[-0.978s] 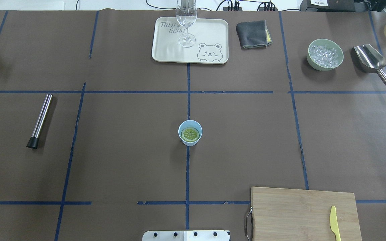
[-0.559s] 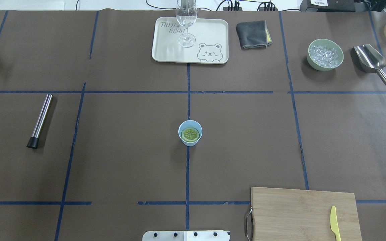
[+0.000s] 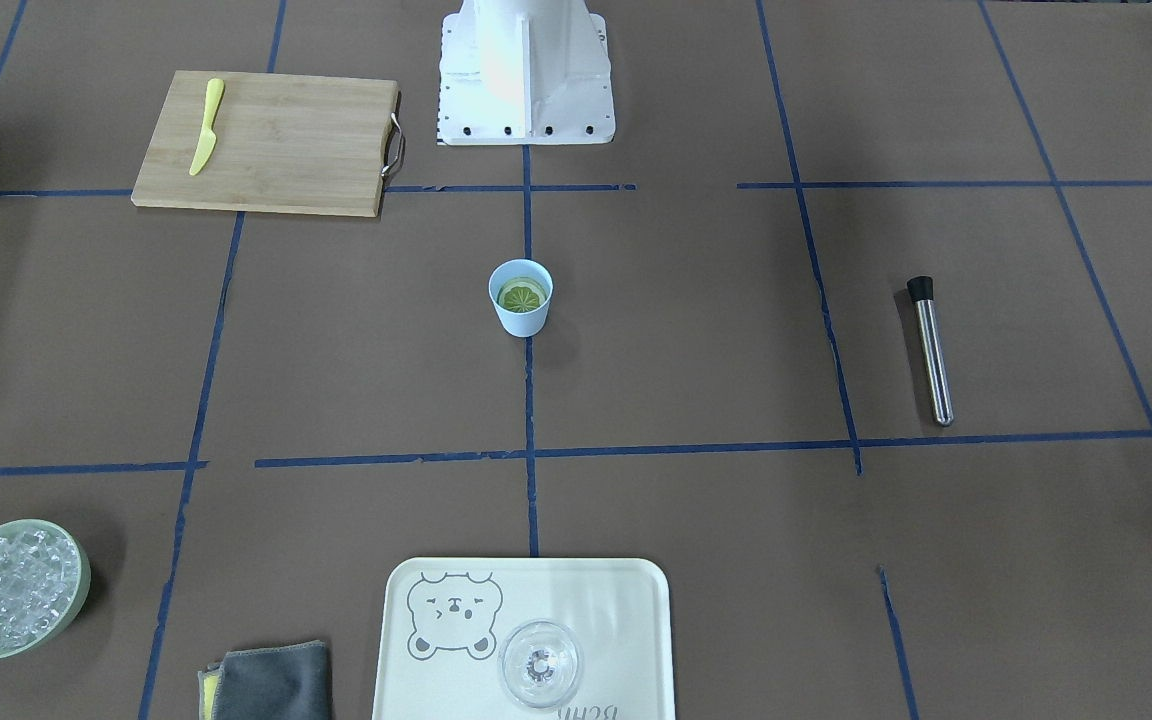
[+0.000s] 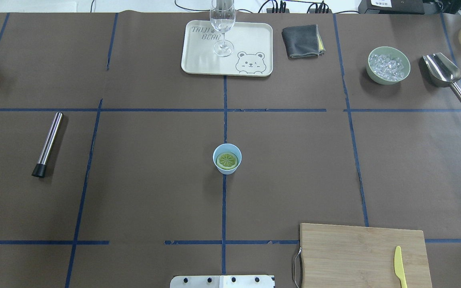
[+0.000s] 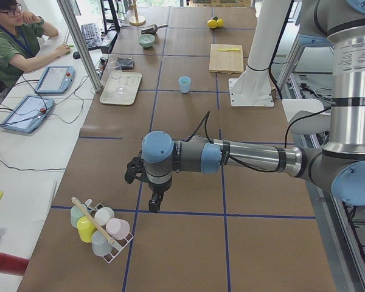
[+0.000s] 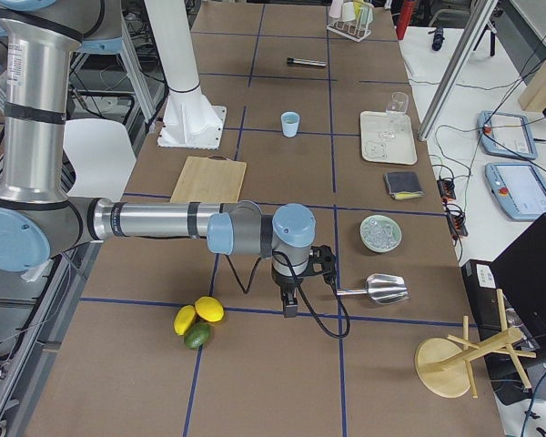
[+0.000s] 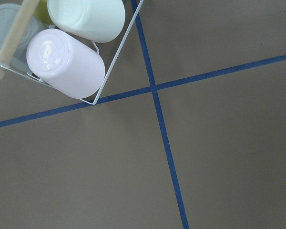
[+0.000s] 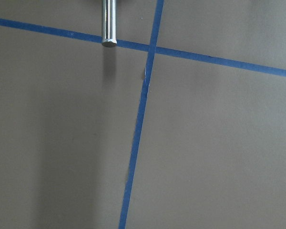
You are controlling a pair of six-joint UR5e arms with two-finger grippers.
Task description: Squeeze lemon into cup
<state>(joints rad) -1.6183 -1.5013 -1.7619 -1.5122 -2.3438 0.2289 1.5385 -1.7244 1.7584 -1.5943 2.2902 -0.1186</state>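
Note:
The light-blue cup (image 4: 227, 171) stands at the middle of the table on a blue tape line. The lemon (image 4: 227, 160) half lies inside it, cut face up with its segments showing. Both also show in the front view, the cup (image 3: 521, 320) and the lemon (image 3: 522, 295). My left gripper (image 5: 152, 204) hangs high over the table's left end, near a cup rack, far from the cup (image 5: 184, 84). My right gripper (image 6: 289, 305) hangs well above the right end, near the scoop. They show only in the side views, so I cannot tell whether they are open.
A tray (image 4: 198, 60) with a clear glass (image 4: 222, 24), a grey cloth (image 4: 301, 41), a green bowl of ice (image 4: 388, 65) and a metal scoop (image 4: 444, 74) lie along the far side. A steel muddler (image 4: 48, 144) lies left. A cutting board (image 4: 354, 256) holds a yellow knife (image 4: 399, 267).

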